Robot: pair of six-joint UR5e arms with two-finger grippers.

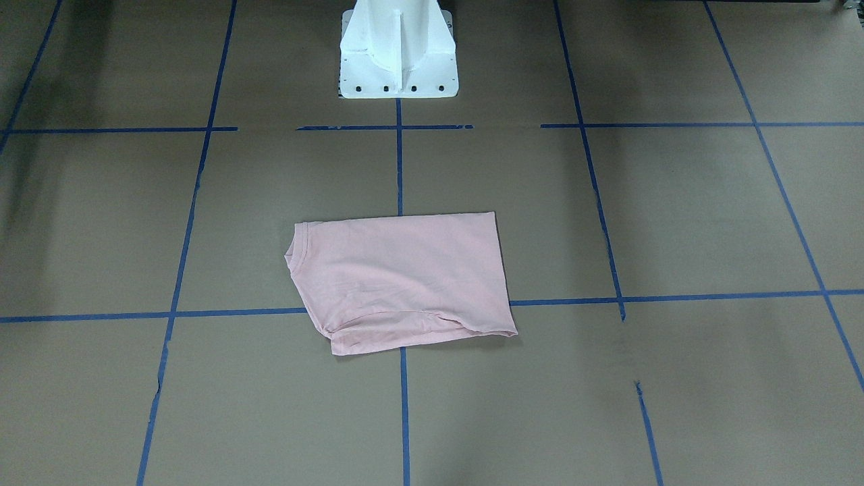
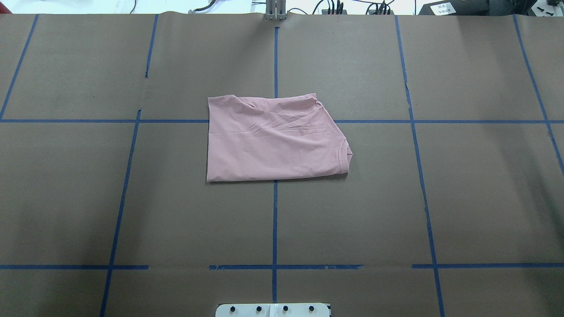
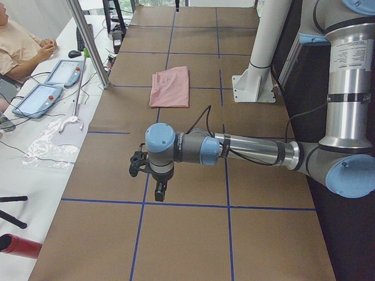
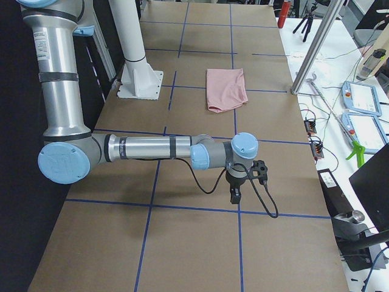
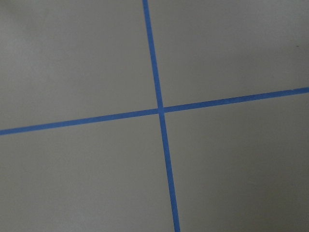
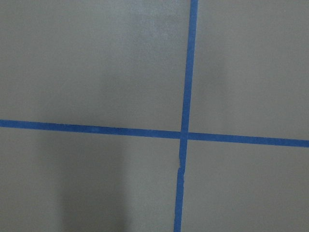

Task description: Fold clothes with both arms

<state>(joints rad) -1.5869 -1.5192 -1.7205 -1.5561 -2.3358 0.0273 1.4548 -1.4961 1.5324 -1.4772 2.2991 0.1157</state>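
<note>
The pale pink T-shirt (image 1: 401,280) lies folded into a rough rectangle at the table's middle, plain side up, with no print showing. It also shows in the overhead view (image 2: 273,141) and in both side views (image 3: 171,86) (image 4: 226,89). The left gripper (image 3: 159,190) hangs over bare table far from the shirt, toward the table's left end. The right gripper (image 4: 236,194) hangs over bare table toward the right end. Neither touches the shirt. I cannot tell whether either is open or shut. Both wrist views show only brown table and blue tape (image 5: 161,110) (image 6: 184,134).
The white pedestal base (image 1: 398,54) stands behind the shirt. Blue tape lines (image 2: 275,220) grid the brown table. An operator (image 3: 17,47) sits by tablets (image 3: 36,99) at the far side; a metal post (image 3: 91,47) stands at that edge.
</note>
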